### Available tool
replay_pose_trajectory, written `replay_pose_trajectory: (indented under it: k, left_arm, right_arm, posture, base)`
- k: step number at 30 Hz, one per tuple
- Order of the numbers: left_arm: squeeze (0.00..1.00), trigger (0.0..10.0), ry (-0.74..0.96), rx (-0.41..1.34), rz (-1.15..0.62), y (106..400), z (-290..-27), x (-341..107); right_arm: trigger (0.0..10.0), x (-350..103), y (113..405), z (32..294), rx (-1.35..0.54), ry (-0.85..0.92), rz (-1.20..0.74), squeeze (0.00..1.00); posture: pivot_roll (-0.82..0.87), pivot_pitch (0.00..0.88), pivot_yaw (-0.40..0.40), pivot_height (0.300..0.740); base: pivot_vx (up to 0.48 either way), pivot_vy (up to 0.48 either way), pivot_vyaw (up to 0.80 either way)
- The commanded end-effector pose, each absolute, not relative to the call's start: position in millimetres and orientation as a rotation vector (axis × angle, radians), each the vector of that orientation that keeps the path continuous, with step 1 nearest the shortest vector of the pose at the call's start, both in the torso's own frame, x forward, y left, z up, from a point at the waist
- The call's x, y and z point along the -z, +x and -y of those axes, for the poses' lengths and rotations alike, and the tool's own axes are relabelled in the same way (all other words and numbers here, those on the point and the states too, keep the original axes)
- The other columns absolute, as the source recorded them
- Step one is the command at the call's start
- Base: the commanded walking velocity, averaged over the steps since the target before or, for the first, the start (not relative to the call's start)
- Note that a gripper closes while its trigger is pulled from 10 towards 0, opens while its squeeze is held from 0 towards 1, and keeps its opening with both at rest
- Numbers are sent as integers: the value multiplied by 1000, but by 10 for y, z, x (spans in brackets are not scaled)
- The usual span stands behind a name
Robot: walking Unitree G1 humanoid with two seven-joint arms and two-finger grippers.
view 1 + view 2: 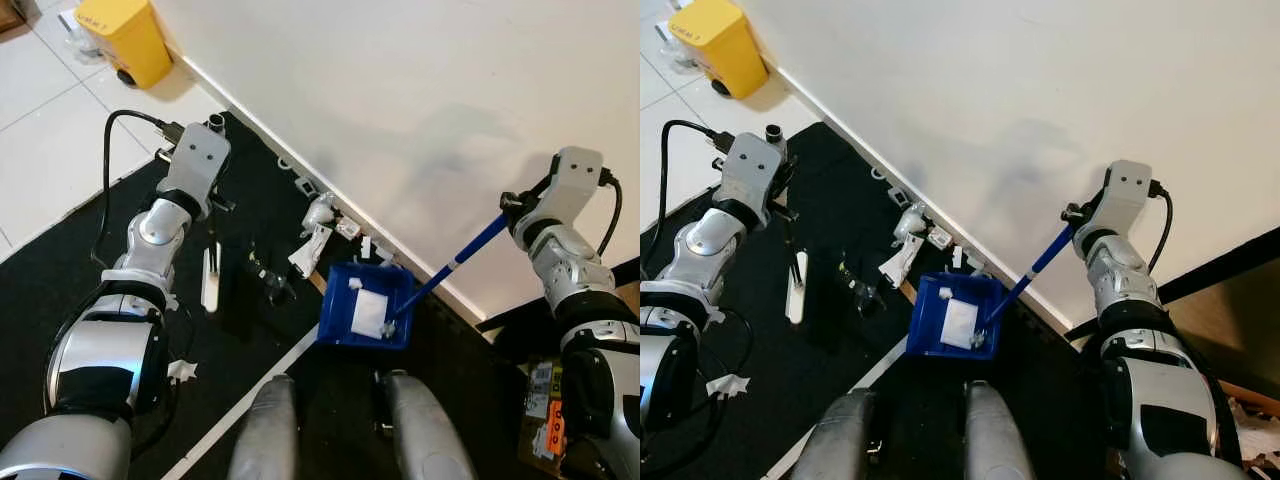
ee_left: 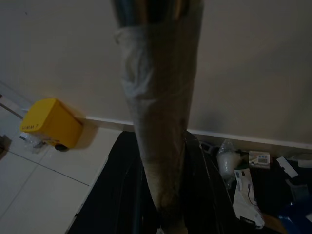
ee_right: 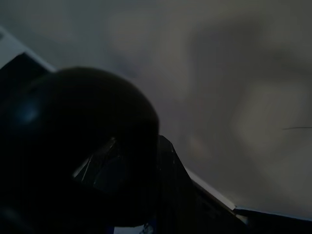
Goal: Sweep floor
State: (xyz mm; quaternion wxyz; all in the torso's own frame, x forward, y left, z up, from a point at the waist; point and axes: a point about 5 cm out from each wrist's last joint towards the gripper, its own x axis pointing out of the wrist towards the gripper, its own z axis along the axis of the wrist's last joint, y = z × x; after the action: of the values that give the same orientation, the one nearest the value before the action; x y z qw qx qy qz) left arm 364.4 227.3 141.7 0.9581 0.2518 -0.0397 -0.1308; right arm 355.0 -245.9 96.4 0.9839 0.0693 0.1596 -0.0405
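Dustpan [image 1: 365, 318], blue and square, sits on the black mat [image 1: 250, 190] just ahead of my feet, close to the white wall [image 1: 420, 90], with white paper scraps [image 1: 369, 312] lying inside it. From my left eye, its blue handle [image 1: 455, 262] slants up to my right tool [image 1: 512, 205], which is closed around the handle's top end. My left tool [image 1: 215, 215] hangs over the mat and grips the upper end of a white-headed broom [image 1: 210, 278] that points down at the mat. More white litter [image 1: 318, 232] lies along the foot of the wall, and a piece of white tape hangs on the cable of my left arm. A yellow bin [image 1: 125, 38] stands on the white floor tiles [image 1: 50, 150] against the wall.

From my right eye, the same layout shows: the dustpan between my right arm and the litter, and a dark small object [image 1: 855, 285] on the mat between broom and dustpan.

My left wrist looks down the pale, tape-wrapped broom shaft, which runs through the middle of the picture, with the bin and the litter by the wall on either side of it.

My right wrist view is very dark; a rounded black shape [image 3: 83, 146] sits in front of the wall, and I cannot tell what it is.
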Motion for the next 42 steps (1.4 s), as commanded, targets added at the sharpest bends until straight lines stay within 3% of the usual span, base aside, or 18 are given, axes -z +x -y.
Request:
replay_pose_trajectory:
  k: [1, 13, 26, 35, 42]
  left_arm:
    - [0, 10000, 524, 245, 79, 3595, -2408, -1423]
    - [0, 10000, 513, 228, 41, 3479, -2534, -1291]
    - [0, 10000, 538, 216, 12, 3443, -2579, -1236]
    - [0, 10000, 493, 228, 22, 3439, -2541, -1220]
    - [0, 10000, 481, 235, 32, 3446, -2507, -1221]
  right_arm:
    - [10000, -976, 3537, 2549, 87, 106, -347, 0]
    - [10000, -937, 3473, 2753, 154, -67, -436, 0]
    - [10000, -846, 3415, 2793, 274, -115, -446, 0]
    - [10000, -712, 3430, 2510, 258, 189, -411, 0]
    - [10000, -731, 3471, 2405, 239, 237, -385, 0]
  posture:
    - [6, 64, 8, 740]
    - [20, 62, -10, 740]
    - [22, 70, -8, 740]
    - [17, 94, -5, 740]
    - [15, 96, -3, 740]
  base:
    - [0, 0, 0]
    - [0, 0, 0]
    - [0, 0, 0]
    - [0, 0, 0]
    - [0, 0, 0]
